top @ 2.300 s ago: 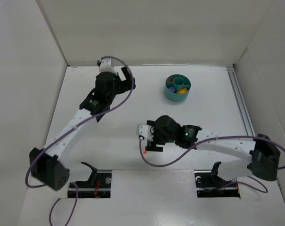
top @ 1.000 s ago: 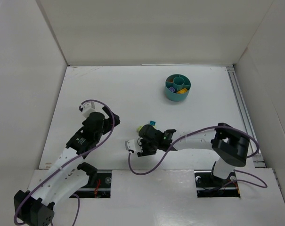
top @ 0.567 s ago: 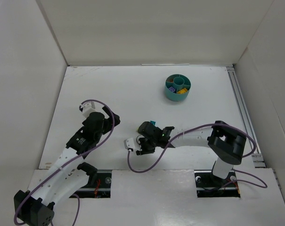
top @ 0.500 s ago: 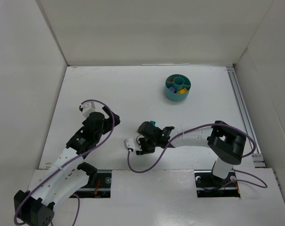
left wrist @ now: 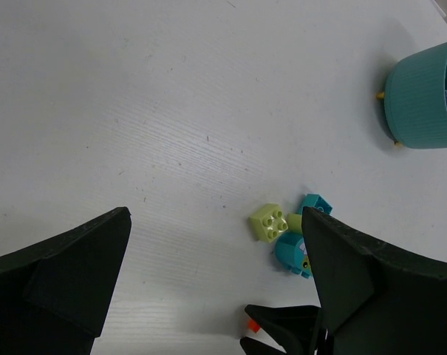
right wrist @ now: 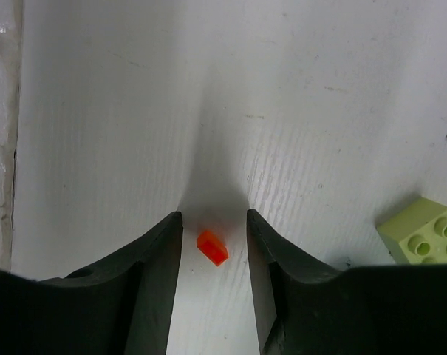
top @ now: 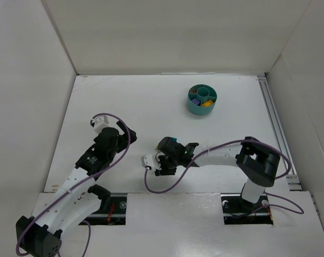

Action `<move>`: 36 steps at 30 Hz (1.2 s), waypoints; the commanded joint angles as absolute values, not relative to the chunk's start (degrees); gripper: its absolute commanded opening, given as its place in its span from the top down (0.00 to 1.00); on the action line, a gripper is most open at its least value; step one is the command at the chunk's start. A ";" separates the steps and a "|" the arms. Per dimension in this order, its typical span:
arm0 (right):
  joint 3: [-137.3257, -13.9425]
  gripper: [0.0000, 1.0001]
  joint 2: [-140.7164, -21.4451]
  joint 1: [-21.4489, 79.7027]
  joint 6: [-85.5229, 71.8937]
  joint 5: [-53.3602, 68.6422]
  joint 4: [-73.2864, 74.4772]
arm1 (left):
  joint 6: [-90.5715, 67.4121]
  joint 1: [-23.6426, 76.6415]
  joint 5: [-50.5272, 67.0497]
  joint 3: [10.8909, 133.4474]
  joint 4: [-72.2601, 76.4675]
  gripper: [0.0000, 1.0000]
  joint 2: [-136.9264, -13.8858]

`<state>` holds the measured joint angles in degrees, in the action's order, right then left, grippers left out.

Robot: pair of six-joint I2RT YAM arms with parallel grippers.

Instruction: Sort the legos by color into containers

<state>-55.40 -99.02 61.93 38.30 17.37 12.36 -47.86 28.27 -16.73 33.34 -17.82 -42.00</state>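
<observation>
Table, white, walled on three sides. Left gripper, left of centre, fingers spread wide, nothing between them. Right gripper, near centre, low at the table, fingers narrowly parted. Teal tub, far side, right of centre, well apart from both grippers; purple and yellow pieces in separate wedges. Light green brick, touching two teal pieces, near the right gripper. Orange-red brick, on the table between the right fingers, touching neither
</observation>
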 commanded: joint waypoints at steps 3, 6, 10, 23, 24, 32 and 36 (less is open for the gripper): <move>-51.95 0.54 -98.44 58.80 34.19 16.77 16.26 | -47.64 28.30 -16.87 32.70 -16.26 0.00 -42.01; -50.01 0.55 -97.82 57.66 32.88 18.98 14.85 | -47.64 28.30 -16.87 32.70 -16.26 0.00 -42.54; -48.69 0.59 -97.82 57.66 32.87 20.30 14.33 | -47.64 28.30 -16.87 32.70 -16.26 0.00 -42.54; -49.83 0.65 -98.44 57.66 33.40 21.45 13.80 | -47.11 28.30 -16.87 32.70 -15.73 0.00 -43.59; -49.83 0.67 -98.44 57.66 33.40 21.45 13.80 | -47.11 28.30 -16.87 32.70 -15.73 0.00 -43.59; -49.83 0.75 -99.49 59.23 32.78 22.06 11.78 | -47.11 28.30 -16.87 32.70 -15.73 0.00 -44.12; -49.83 0.81 -99.49 59.24 31.65 22.06 11.16 | -47.11 28.30 -16.87 32.70 -15.73 0.00 -44.12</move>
